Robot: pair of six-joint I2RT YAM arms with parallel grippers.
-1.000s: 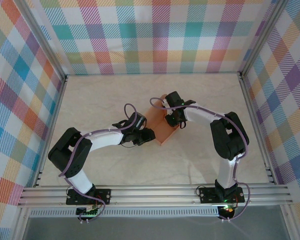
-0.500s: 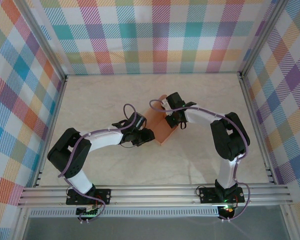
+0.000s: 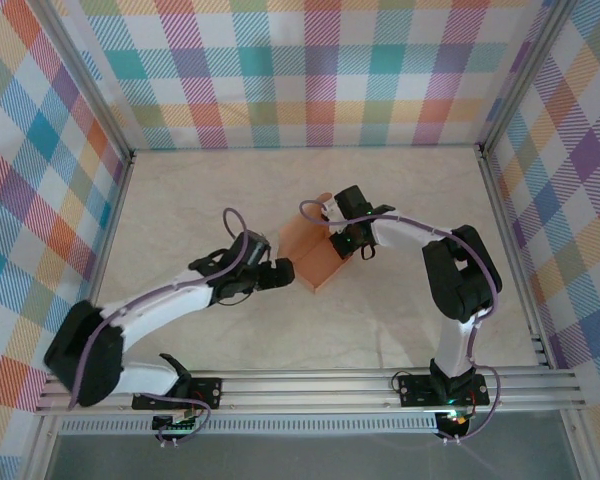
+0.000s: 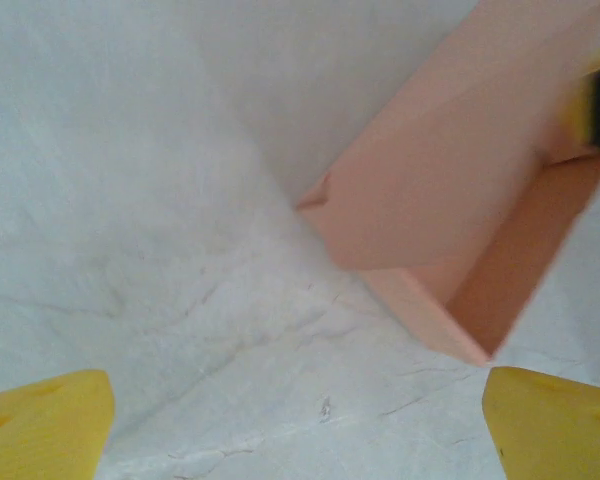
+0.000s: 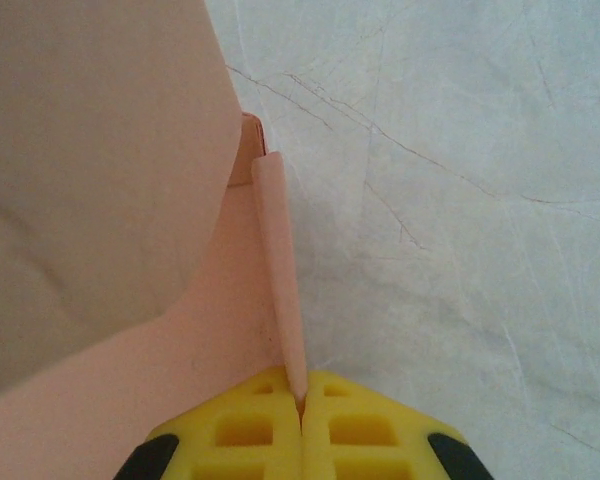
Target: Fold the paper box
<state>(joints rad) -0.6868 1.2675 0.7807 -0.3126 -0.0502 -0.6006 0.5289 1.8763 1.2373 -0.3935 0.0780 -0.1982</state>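
Box (image 3: 310, 265), half folded, sits just ahead of the left gripper (image 4: 300, 425), whose fingers are spread wide and touch nothing. The right gripper (image 5: 302, 405) is clenched on one thin upright wall of it. With that single pinch, a twist or pull could buckle the card, or unheld flaps could spring flat onto the table (image 3: 410, 200). Count: one box, two grippers, one table.

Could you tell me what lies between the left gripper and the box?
Bare table; the left wrist view shows it between the open left gripper and the box.
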